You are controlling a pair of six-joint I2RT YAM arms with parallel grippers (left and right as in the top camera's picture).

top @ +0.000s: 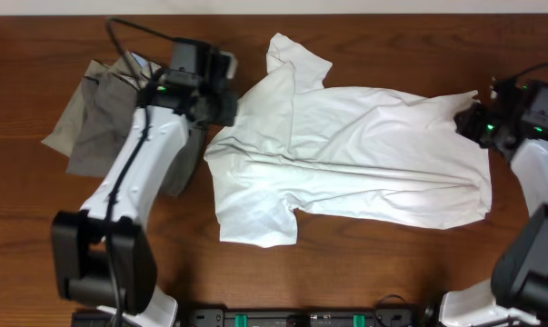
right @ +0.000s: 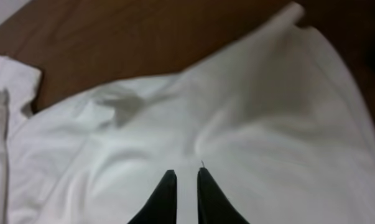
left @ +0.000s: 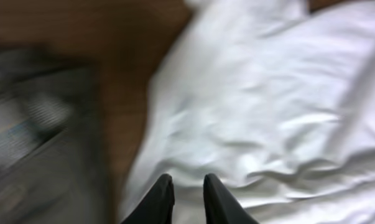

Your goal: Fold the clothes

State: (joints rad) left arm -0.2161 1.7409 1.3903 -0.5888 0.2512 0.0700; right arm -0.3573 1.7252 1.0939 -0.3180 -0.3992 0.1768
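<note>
The white T-shirt (top: 346, 154) lies spread on the wooden table, collar end to the left and hem to the right. My left gripper (top: 223, 102) is at its upper left shoulder edge. In the blurred left wrist view its fingers (left: 186, 184) are nearly together with the white cloth (left: 255, 106) below them. My right gripper (top: 471, 121) is at the hem's upper right corner. Its fingers (right: 186, 177) are close together above the shirt (right: 249, 124), and folds run towards them. Grey-khaki trousers (top: 96, 123) lie crumpled at far left. The black garment is out of view.
The left arm (top: 133, 173) stretches over the trousers' right side. The right arm (top: 539, 154) stands at the table's right edge. Bare wood (top: 373, 54) shows behind the shirt, and more bare wood (top: 383, 259) in front of it. The arm bases sit along the front edge.
</note>
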